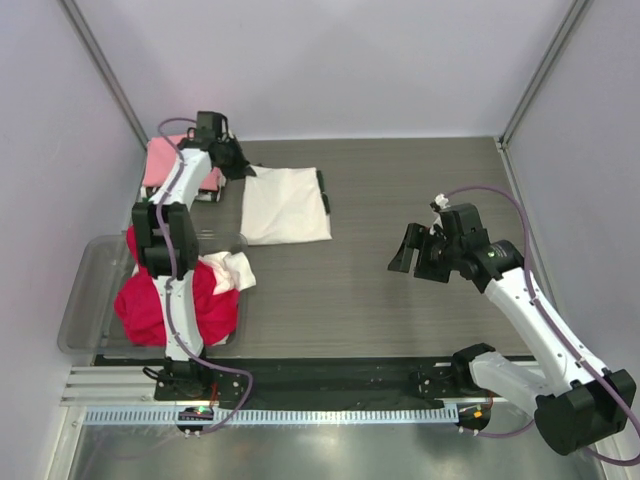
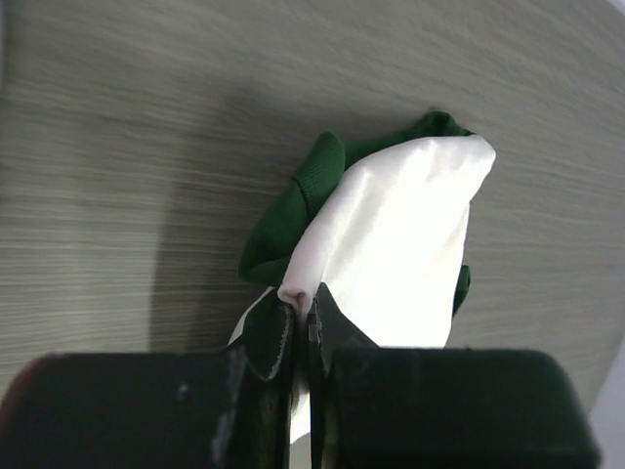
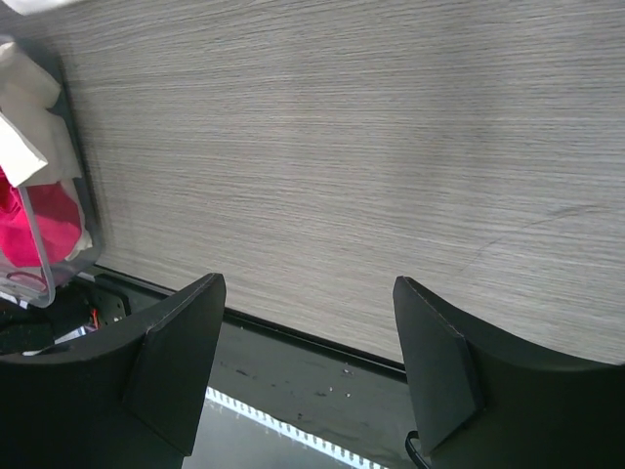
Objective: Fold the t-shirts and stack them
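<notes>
A folded cream-white t-shirt (image 1: 285, 205) is held up by my left gripper at the back left of the table. A dark green t-shirt (image 1: 323, 192) peeks out along its right edge. My left gripper (image 1: 240, 163) is shut on the white shirt's far-left corner. In the left wrist view the gripper (image 2: 305, 305) pinches the white cloth (image 2: 400, 244), with the green cloth (image 2: 293, 210) under it. A pale pink t-shirt (image 1: 163, 160) lies at the far left behind the left arm. A red-magenta t-shirt (image 1: 200, 305) is heaped in the bin. My right gripper (image 1: 408, 250) is open and empty above the table; it also shows in the right wrist view (image 3: 305, 293).
A clear plastic bin (image 1: 85, 300) stands at the near left and holds the red shirt and a crumpled white cloth (image 1: 232, 268). The right wrist view shows the bin (image 3: 54, 230) and the table's front edge (image 3: 293, 337). Walls close in on both sides.
</notes>
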Controlling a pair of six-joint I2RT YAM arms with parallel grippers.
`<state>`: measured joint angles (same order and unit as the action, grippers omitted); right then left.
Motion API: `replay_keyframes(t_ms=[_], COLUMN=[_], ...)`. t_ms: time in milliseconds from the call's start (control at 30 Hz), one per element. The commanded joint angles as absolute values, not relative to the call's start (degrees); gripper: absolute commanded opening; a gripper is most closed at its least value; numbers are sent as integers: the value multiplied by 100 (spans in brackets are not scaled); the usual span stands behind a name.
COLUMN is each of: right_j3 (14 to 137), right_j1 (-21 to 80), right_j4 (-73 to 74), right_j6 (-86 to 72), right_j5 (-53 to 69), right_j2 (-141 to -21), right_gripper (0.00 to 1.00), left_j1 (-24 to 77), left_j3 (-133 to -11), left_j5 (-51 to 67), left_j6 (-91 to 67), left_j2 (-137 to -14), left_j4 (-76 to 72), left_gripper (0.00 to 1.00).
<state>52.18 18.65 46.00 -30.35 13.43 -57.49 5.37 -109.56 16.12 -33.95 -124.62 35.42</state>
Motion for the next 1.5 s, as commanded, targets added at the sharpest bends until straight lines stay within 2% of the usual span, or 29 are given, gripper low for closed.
replay_keyframes(t_ms=[0,300,733,1133,1467], right_j3=[5238,5282,5317,5247,5098], right_j1=[1890,1890,1890,1890,1898], right_j4=[4711,4869,5054,5071,5133], right_j6=[-3103,-3059,-2909,-2786,-2707], right_j5=[1441,1564,1635,1661,1626], right_j2=[-5485,-5282,-5300,-5458,-5563], right_gripper=[76,76,76,75,75], left_j1=[300,-280,-896,-1292,-1494], left_j3=[-11680,-12910,-13473,-13588,-13755], left_j5=[1320,1239,1564,2452,2865], left_j6=[-2612,-1864,-1485,-1714,-1802], left_j2=[-12015,-12120,-11857,-11312,-11346], left_j4=[4113,4579,4544,3920,3691], left_gripper=[0,0,0,0,0])
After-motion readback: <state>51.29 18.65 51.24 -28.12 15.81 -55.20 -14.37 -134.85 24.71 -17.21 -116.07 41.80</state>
